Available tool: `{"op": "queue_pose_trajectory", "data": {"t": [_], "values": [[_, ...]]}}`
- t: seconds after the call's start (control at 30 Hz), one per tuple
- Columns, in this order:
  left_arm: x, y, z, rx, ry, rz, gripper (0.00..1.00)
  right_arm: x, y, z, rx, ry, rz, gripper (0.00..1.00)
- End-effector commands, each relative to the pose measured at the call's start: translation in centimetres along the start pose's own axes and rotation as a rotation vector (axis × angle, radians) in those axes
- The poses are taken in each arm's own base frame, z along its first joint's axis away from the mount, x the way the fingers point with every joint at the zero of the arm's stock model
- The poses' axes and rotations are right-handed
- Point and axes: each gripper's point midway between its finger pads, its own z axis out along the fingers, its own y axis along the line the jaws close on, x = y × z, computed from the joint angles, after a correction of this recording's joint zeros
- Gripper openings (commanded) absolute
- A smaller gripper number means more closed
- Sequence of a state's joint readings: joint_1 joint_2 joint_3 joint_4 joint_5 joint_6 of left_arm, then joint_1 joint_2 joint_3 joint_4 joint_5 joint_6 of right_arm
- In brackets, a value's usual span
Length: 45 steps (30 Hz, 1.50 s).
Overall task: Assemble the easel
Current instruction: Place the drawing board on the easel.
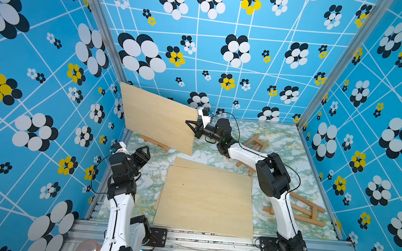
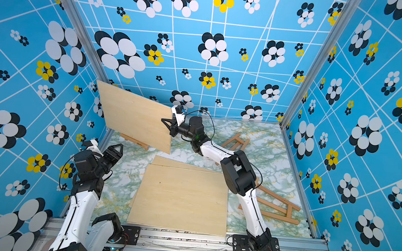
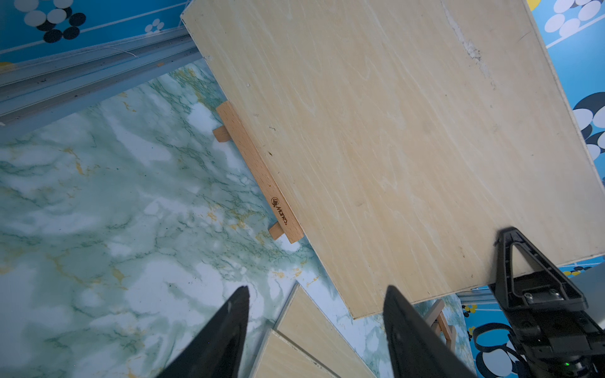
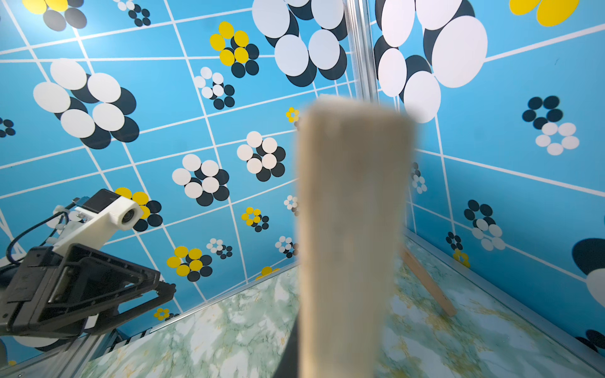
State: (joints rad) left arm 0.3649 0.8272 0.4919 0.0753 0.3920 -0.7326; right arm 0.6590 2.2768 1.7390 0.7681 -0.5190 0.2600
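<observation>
Your right hand (image 1: 191,126) is clamped on the right edge of the upright board (image 1: 159,118), one finger (image 3: 505,258) lying across the front face and the other hidden behind it. In the right wrist view the upright board (image 4: 353,212) shows only as a blurred edge filling the middle. The board stands at the far left of the bench (image 1: 282,142), its face turned toward the near side and leaning back toward the corner of the walls. Its lower edge runs along the ledge of the small easel (image 1: 154,143), which stands behind and below it. In the left wrist view, only the ledge (image 3: 258,170) and two short feet of that easel show. You cannot tell from any view whether the board bears on the ledge or is merely held against it. Your left hand (image 1: 144,151) is raised at the near left, fingers apart and gripping nothing. It points toward the upright board and is clear of it. Two flat boards (image 1: 204,200) lie stacked at the near middle of the bench, the lower one showing along the far edge. A second easel (image 1: 255,145) lies flat at the far right, partly behind your right arm. A third easel (image 1: 306,210) lies flat at the near right.
</observation>
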Motion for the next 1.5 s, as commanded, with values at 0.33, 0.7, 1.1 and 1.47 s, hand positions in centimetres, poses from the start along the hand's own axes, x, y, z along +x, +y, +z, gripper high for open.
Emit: {"op": "queue_pose_trajectory", "data": {"t": [0.33, 0.7, 1.1, 1.47], "values": [[-0.5, -0.2, -0.3, 0.015, -0.02, 0.039, 0.68, 5.0, -3.0, 0.7, 0.068, 0.099, -0.03, 0.0], [-0.4, 0.3, -0.4, 0.008, -0.019, 0.042, 0.68, 4.9, -3.5, 1.7, 0.062, 0.097, -0.021, 0.0], [-0.3, 0.7, -0.1, 0.006, -0.017, 0.034, 0.68, 5.1, -3.8, 2.7, 0.062, 0.101, -0.02, 0.0], [-0.2, 0.9, 0.0, 0.007, -0.013, 0.039, 0.68, 5.7, -4.2, 3.8, 0.06, 0.098, -0.01, 0.0]]}}
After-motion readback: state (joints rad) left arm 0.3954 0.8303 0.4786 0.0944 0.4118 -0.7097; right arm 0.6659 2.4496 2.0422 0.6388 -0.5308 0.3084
